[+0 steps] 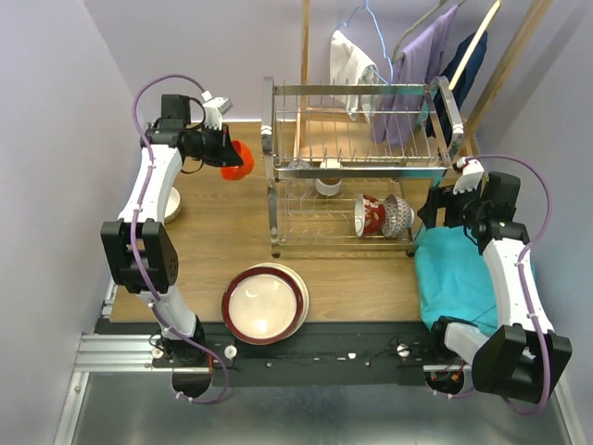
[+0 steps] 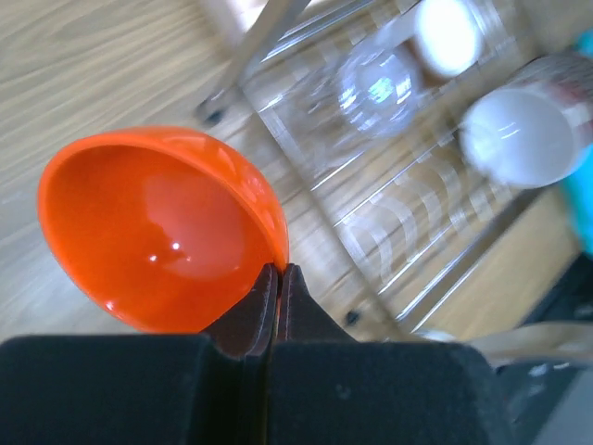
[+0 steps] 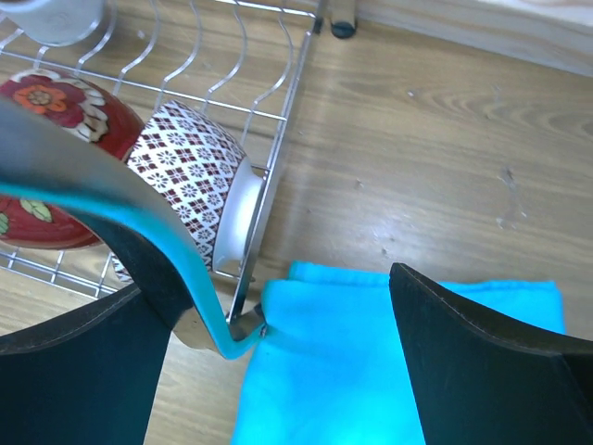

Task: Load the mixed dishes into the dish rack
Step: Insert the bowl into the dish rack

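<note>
- The left gripper [image 2: 278, 273] is clenched on the rim of the orange bowl [image 2: 157, 222]. The bowl is held over the far left part of the table [image 1: 213, 241], just left of the dish rack [image 1: 357, 171].
- The right gripper [image 3: 269, 287] is spread wide with nothing held. It is above the teal cloth [image 3: 371, 371] at the table's right edge, beside the rack's right end.
- Four dishes are held in the rack's lower tier: one clear glass [image 1: 296, 171], one cup [image 1: 328, 184], one red-patterned bowl [image 1: 369, 214] and one maroon-white patterned bowl [image 1: 398, 215]. The two bowls are tipped on their sides, touching.
- One stack of plates [image 1: 264, 303], a dark-red-rimmed one on top, is set at the near edge; their number cannot be told.
- One white dish [image 1: 172, 204] at the left edge is partly hidden by the left arm.
- Behind the rack, three garments are hung on a wooden hanger stand [image 1: 304, 46].
</note>
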Controlling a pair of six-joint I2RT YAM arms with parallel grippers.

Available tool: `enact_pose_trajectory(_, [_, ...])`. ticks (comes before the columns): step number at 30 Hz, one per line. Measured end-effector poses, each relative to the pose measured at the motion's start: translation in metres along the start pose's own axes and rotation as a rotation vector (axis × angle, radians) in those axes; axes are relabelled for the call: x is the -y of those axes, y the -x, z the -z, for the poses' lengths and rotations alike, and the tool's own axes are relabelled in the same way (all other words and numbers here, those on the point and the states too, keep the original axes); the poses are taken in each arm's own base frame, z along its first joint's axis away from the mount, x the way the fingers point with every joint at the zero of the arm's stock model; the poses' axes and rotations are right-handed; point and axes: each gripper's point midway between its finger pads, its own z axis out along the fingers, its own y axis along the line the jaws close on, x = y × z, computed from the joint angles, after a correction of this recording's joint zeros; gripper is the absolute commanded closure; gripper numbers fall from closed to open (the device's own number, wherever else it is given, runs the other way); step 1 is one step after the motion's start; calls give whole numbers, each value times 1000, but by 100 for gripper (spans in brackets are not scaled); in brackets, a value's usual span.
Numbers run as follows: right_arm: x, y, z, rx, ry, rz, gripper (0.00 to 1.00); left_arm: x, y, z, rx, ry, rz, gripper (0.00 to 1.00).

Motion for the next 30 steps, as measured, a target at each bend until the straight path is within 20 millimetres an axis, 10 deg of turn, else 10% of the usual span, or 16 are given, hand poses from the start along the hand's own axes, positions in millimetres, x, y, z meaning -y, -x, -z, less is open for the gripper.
enact_pose_trajectory(8, [13, -3, 6, -103, -49, 33, 0, 37, 7, -26, 156, -321, 140, 100])
enact_pose_trajectory(19, [14, -4, 8, -125, -49, 28, 0, 83, 35, -5, 320, -707, 337, 100])
enact_pose_trajectory(30, [11, -6, 9, -139, -33, 30, 0, 133, 34, 1, 123, -929, 560, 100])
